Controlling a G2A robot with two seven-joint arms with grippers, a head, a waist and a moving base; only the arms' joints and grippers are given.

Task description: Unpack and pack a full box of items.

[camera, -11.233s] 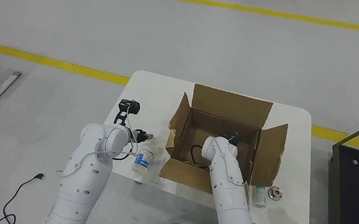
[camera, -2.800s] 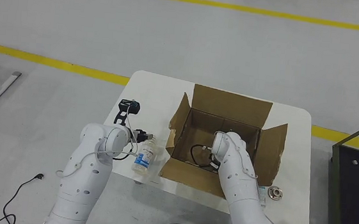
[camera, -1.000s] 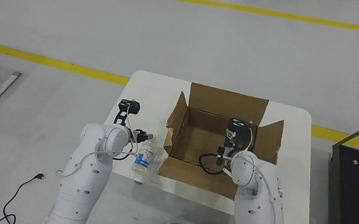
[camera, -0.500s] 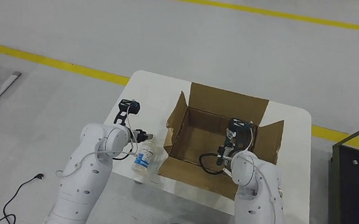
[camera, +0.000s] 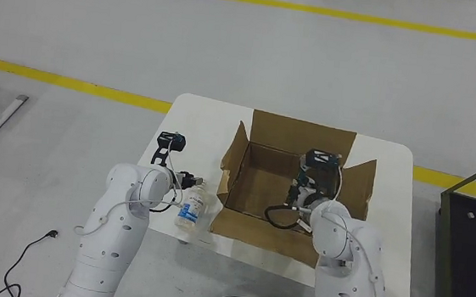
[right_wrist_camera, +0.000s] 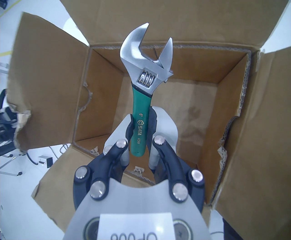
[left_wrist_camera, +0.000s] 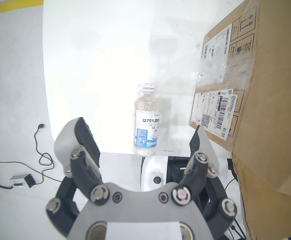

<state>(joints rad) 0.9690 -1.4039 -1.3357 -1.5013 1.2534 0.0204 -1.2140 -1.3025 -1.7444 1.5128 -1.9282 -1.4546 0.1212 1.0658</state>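
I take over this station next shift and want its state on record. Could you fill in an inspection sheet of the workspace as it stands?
Surface: white table, no spills seen.
Job's things: open cardboard box on the table; adjustable wrench held over the box's inside; clear bottle on the table beside the box.
Clutter: nothing seen.
Grippers: right gripper shut on the wrench's green handle; left gripper open, clear of the bottle.
Cables: black cable and grey adapter on the floor beside the table.
Surroundings: grey floor with yellow lines; green cart off to one side.
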